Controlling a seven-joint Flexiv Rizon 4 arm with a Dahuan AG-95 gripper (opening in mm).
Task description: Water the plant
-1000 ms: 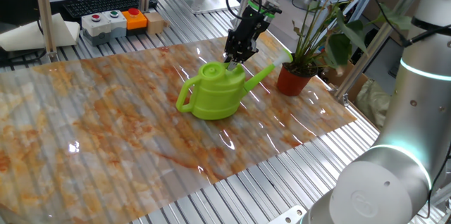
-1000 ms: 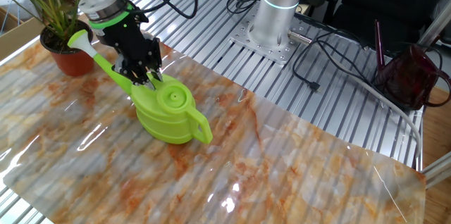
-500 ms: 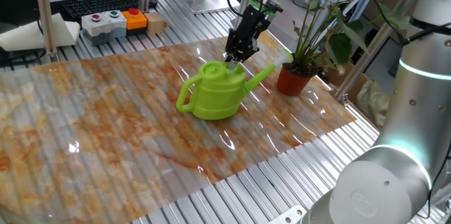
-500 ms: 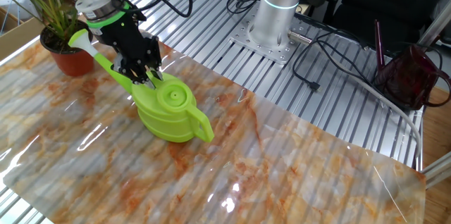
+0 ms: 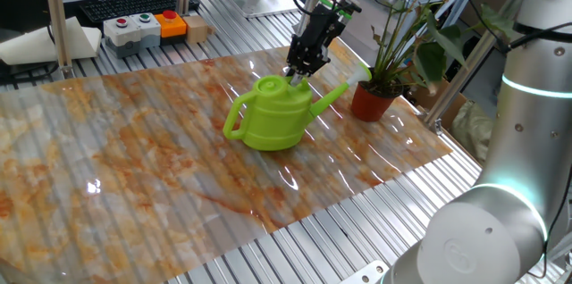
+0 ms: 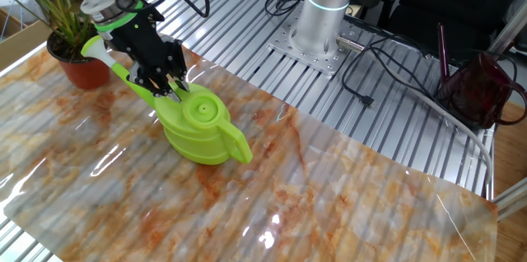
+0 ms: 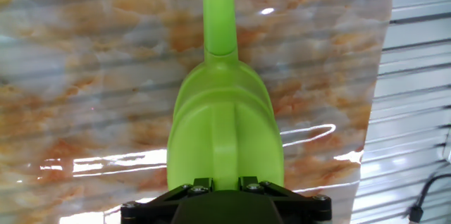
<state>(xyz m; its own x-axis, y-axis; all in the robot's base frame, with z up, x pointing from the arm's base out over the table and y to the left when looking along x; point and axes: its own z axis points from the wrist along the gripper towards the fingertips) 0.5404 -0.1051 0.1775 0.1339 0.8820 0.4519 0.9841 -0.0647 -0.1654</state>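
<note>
- Lime-green watering can (image 5: 271, 120) is clamped at its top by my tool (image 5: 297, 71), spout towards the plant.
- My tool holds it.
- Plant (image 5: 376, 96) stands just beyond my tool, past the spout tip.

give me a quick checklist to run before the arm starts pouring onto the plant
1. Grip on the watering can: ok. The gripper is closed on its top, just behind the spout.
2. Can off the table: cannot tell. Neither fixed view settles whether its base is clear of the marble sheet.
3. Spout aimed at the plant: ok. It points toward the terracotta pot.
4. Spout tip over the pot's soil: ok. The tip reaches over the pot's rim.
5. Leaves clear of the arm: cannot tell. The stems stand close behind the wrist.
6. Water in the can: cannot tell.
</note>
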